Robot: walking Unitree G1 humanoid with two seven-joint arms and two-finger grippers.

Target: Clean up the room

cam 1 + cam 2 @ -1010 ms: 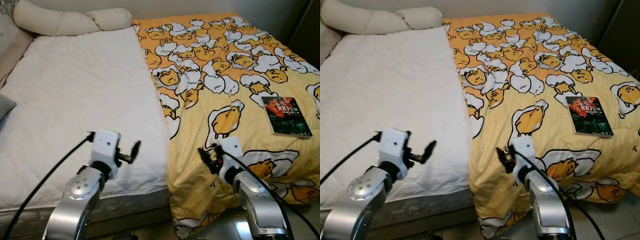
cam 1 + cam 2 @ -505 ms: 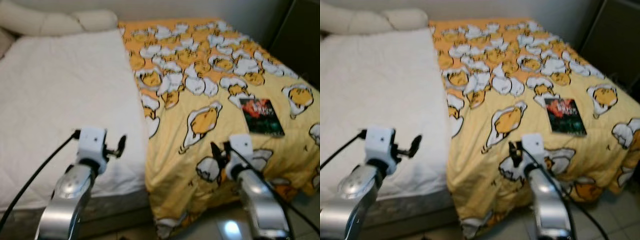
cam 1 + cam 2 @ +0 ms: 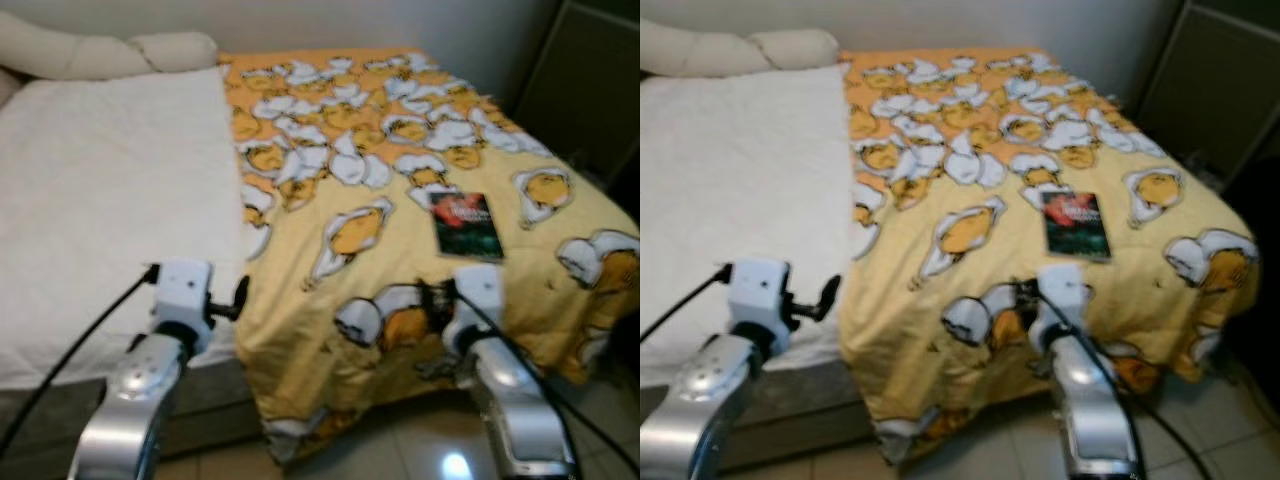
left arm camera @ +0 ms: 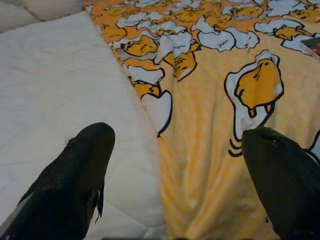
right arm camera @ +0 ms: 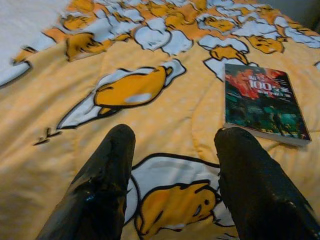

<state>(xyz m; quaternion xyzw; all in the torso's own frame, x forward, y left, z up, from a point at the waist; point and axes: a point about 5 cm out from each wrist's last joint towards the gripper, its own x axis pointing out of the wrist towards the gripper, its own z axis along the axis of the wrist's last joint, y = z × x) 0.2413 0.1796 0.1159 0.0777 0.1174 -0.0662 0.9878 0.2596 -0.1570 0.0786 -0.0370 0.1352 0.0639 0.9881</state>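
Observation:
A dark paperback book (image 3: pixel 466 224) with a red and green cover lies flat on the yellow egg-print blanket (image 3: pixel 370 150) covering the bed's right half. My right gripper (image 3: pixel 433 298) hovers open over the blanket's front part, just short of the book (image 5: pixel 262 102) and slightly left of it. Its fingers (image 5: pixel 107 175) hold nothing. My left gripper (image 3: pixel 240 297) is open above the seam where the blanket (image 4: pixel 225 115) meets the bare white mattress (image 4: pixel 60 90), near the bed's front edge.
The white mattress (image 3: pixel 100 190) fills the bed's left half, with cream pillows (image 3: pixel 90 55) at its head. A dark cabinet (image 3: pixel 590 90) stands to the right of the bed. The blanket hangs over the foot of the bed down to the shiny tiled floor (image 3: pixel 400 450).
The camera has swung right, so the bed sits further left in view and the book is nearer the centre. Both arms keep about the same raised pose, grippers still open.

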